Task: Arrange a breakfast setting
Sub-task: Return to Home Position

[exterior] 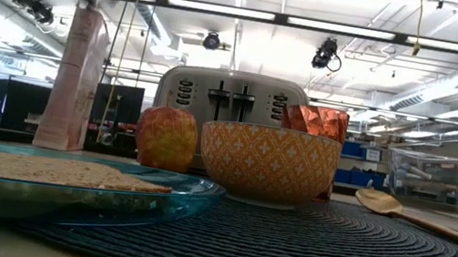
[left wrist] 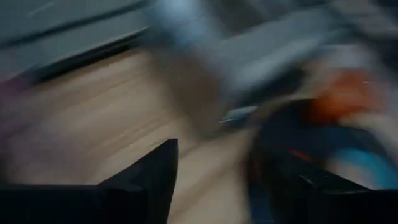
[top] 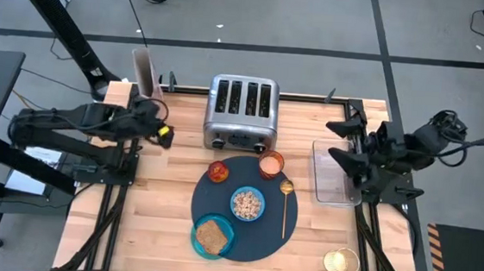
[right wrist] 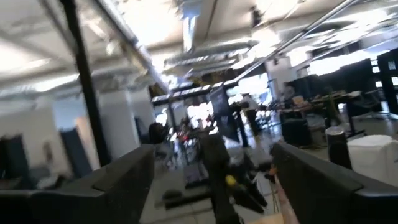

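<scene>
A round dark navy mat [top: 260,236] lies in front of the toaster. On it rest a blue-rimmed bowl [top: 247,203] with cereal, a teal plate [top: 201,242] carrying a toast slice [top: 210,234], a red-orange fruit [top: 219,171], a copper cup [top: 272,165] and a gold spoon [top: 286,204]. My left gripper [top: 158,120] hangs raised over the table's far left part, open, nothing between its fingers [left wrist: 155,180]. My right gripper [top: 338,140] is lifted over the far right part, tilted upward and open, with nothing between its fingers [right wrist: 124,180].
A chrome four-slot toaster [top: 242,114] stands at the far middle. A pink cereal box [top: 146,73] stands at the far left corner. A clear container [top: 333,182] sits at the right, below my right gripper. A round gold object [top: 342,263] lies near the front right.
</scene>
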Tool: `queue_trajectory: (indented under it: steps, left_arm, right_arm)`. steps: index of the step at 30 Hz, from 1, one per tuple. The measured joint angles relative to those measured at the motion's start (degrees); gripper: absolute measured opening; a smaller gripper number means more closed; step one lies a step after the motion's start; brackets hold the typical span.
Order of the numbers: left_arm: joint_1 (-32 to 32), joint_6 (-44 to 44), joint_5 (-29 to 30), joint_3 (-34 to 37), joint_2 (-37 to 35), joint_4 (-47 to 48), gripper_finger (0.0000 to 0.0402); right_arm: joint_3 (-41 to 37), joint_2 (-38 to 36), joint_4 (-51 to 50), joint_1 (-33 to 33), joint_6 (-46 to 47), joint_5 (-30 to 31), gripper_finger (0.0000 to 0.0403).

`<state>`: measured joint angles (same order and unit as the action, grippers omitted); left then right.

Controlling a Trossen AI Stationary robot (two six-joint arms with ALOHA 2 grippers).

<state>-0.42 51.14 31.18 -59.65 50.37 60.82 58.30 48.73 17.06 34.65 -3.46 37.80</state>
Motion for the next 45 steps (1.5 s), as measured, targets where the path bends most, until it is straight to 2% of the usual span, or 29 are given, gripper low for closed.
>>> queue_trajectory:
  steps: [6,10,14,18,21,24,27,29,32,35,40,45]
  left_arm:
    - [-13.8,-21.0,-0.9,0.0,-1.0,-23.4,0.0147]
    - [-17.2,-36.1,-4.9,0.0,-0.9,-35.1,0.0089]
    - [-19.7,-38.3,-5.1,0.1,-1.0,-43.5,0.0048]
    - [-20.1,-38.3,-5.2,0.1,-0.8,-47.4,0.0033]
    - [-19.9,-38.5,-4.9,0.1,-0.5,-48.4,0.0031]
    - [-17.4,-43.8,-5.6,0.1,0.6,-54.1,0.0033]
    - [-13.2,-47.7,-9.8,0.0,2.3,-58.9,0.0035]
    - [-10.6,-49.0,-12.3,0.0,3.4,-59.2,0.0035]
    - [-6.7,-50.4,-16.3,0.1,4.0,-57.9,0.0035]
    - [-3.5,-51.5,-21.6,0.1,3.1,-57.2,0.0036]
    - [-2.2,-51.7,-22.3,0.1,-1.0,-52.8,0.0036]
    - [-1.9,-54.2,-22.2,1.3,-3.2,-51.7,0.0036]
  right_arm:
    - [-0.2,-0.5,-5.8,-0.2,0.2,-7.2,0.0202]
    - [-1.5,-0.3,-7.0,-0.3,-0.7,-5.6,0.0121]
    - [-2.3,-0.2,-7.1,-0.3,0.7,-4.8,0.0078]
    - [-2.6,0.7,-8.3,-1.5,2.0,-7.1,0.0064]
    - [-2.6,0.5,-13.7,-7.2,5.1,-9.8,0.0063]
    - [-2.7,0.9,-19.3,-15.9,9.2,-19.1,0.0064]
    - [-2.7,1.3,-23.3,-24.8,9.3,-27.6,0.0063]
    - [-2.7,0.8,-25.6,-28.8,8.2,-28.3,0.0063]
    - [-2.7,-2.2,-29.1,-32.6,4.6,-25.1,0.0063]
    - [-2.7,-6.6,-34.3,-35.5,2.0,-26.2,0.0063]
    - [-4.0,-16.2,-38.6,-37.7,1.0,-30.8,0.0062]
    - [-11.5,-26.2,-35.2,-38.6,2.4,-31.0,0.0062]
